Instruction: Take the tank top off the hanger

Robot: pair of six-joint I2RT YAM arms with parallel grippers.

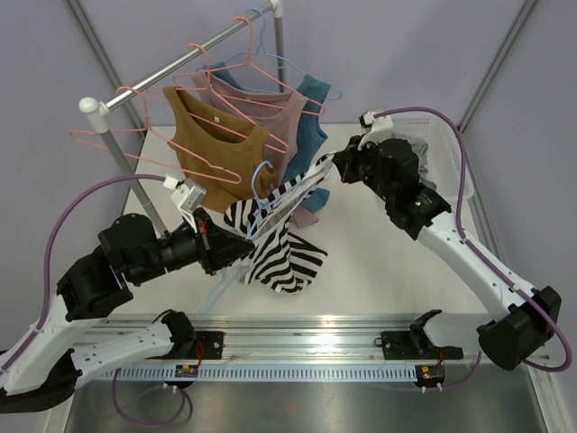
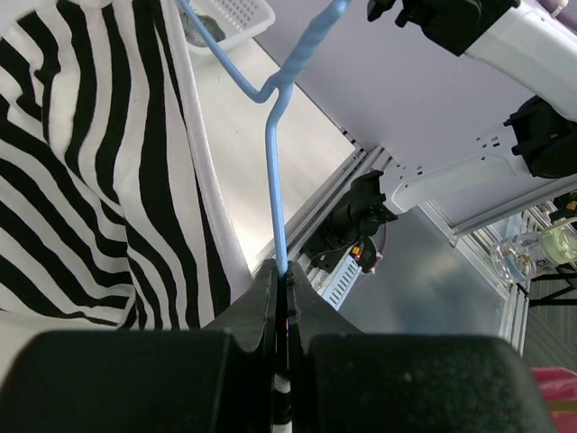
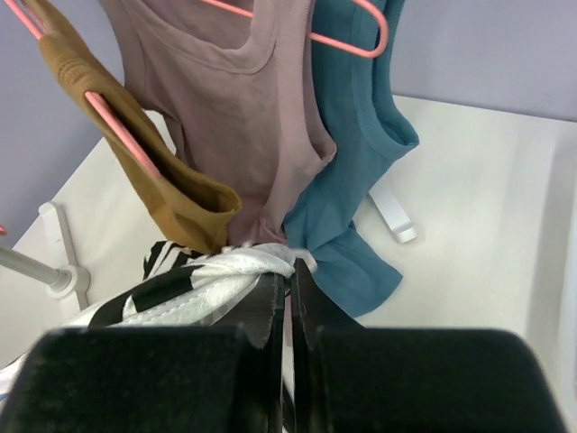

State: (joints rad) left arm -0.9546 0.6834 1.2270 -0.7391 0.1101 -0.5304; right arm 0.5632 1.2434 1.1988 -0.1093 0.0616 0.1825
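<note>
Right up front, the rail point(image 1: 297, 347) runs along the near edge of the surface point(image 1: 379, 271), with both arm bases parked on it.

Over on the left, the left hand point(image 2: 281, 271) has its fingers pressed tight together, and they're pinching the blue wire of the hanger point(image 2: 273, 171). From the wrist view the wire climbs straight up out of the fingertips, kinks, then slants away to the upper right.

Just beside that wire hangs the tank top point(image 1: 279, 253), bold black and white stripes, its white edge running alongside the hanger. It's strung up in mid-air between the two hands, in front of the rack point(image 1: 99, 117). The bulk of it sags low near the left hand, and one end is stretched up and to the right. Whether the hem touches the surface, I can't tell. Whether a strap is looped over the hanger, I can't tell either.

Behind it, on the rack, a brown top and a mauve top hang on pink hangers point(image 1: 135, 113), and a teal top on a blue one.

Now to the right: the right hand point(image 3: 288, 271) is clamped shut too, nipping a bunched white-and-striped end of the tank top at its fingertips, in front of the mauve and teal tops.
</note>
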